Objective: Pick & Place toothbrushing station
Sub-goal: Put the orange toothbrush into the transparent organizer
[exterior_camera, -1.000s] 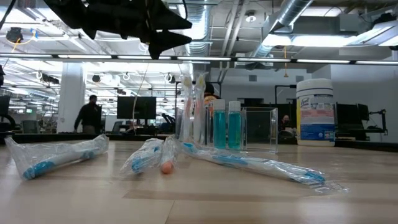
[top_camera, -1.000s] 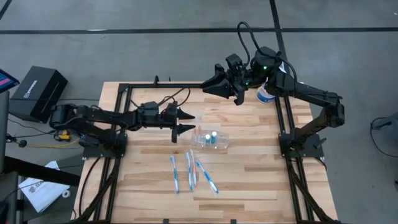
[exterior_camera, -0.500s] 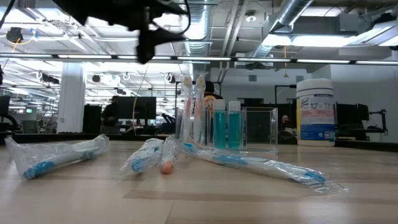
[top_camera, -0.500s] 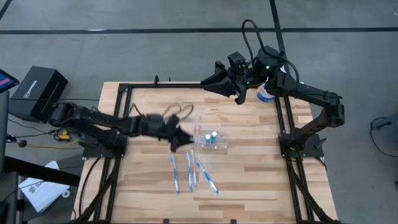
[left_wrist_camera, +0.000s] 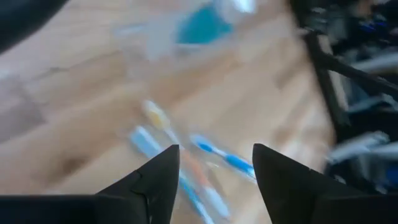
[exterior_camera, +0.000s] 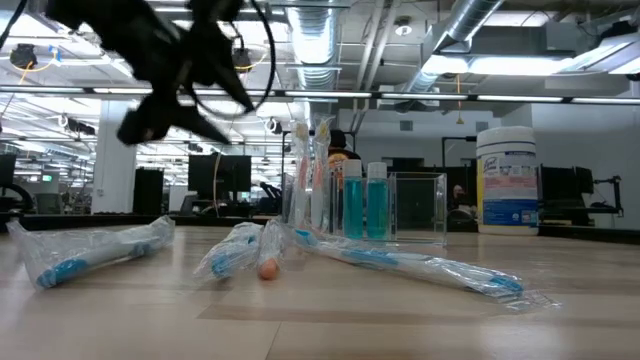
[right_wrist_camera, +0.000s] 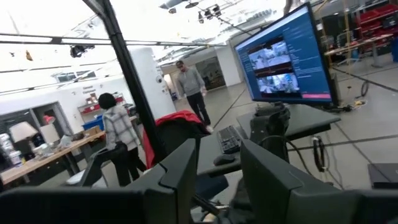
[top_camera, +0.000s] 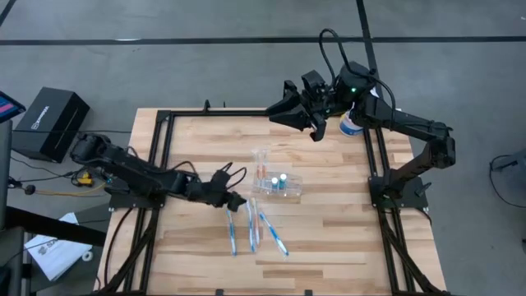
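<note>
- Near the table's middle the toothbrushing station (top_camera: 276,182) was judged light, rigid, slick — best pinched at its cup wall.
- Left gripper (top_camera: 237,200) was seen just beside it, fingers apart; right gripper (top_camera: 275,114) was held high — fingers apart.

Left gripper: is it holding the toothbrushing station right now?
No. In the high view the left gripper hovers open beside the toothbrushing station, over the table, holding nothing.

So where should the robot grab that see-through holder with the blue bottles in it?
Probably the bare end of the clear holder, by its thin side walls, coming straight down from above. In the low view that square part looks empty, while bottles and brushes fill the other end. The left tool, open, is closest, beside the wrapped toothbrushes.
</note>
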Robot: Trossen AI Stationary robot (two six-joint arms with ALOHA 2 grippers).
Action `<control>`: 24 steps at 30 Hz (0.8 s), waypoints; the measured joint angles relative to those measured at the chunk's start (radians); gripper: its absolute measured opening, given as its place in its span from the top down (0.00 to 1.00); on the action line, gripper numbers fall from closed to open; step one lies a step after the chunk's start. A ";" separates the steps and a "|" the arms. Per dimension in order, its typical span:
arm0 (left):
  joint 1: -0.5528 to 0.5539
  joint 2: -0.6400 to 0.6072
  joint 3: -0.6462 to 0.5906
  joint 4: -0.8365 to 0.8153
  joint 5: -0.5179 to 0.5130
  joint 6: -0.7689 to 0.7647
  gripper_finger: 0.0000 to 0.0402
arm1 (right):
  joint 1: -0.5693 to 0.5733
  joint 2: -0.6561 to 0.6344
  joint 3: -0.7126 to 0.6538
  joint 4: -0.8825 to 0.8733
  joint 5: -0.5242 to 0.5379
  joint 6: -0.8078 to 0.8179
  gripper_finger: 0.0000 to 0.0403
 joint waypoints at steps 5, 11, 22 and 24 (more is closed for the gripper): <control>0.056 0.084 -0.002 0.200 0.047 -0.005 0.51 | 0.007 0.000 0.000 -0.003 -0.020 -0.002 0.71; 0.094 0.215 -0.001 0.311 0.157 -0.093 0.52 | 0.019 0.000 0.000 -0.003 -0.023 -0.002 0.71; 0.113 0.311 0.000 0.387 0.216 -0.119 0.53 | 0.043 0.000 0.000 -0.003 -0.043 -0.001 0.71; 0.118 0.325 -0.001 0.391 0.219 -0.116 0.53 | 0.046 0.000 0.000 -0.003 -0.043 -0.001 0.71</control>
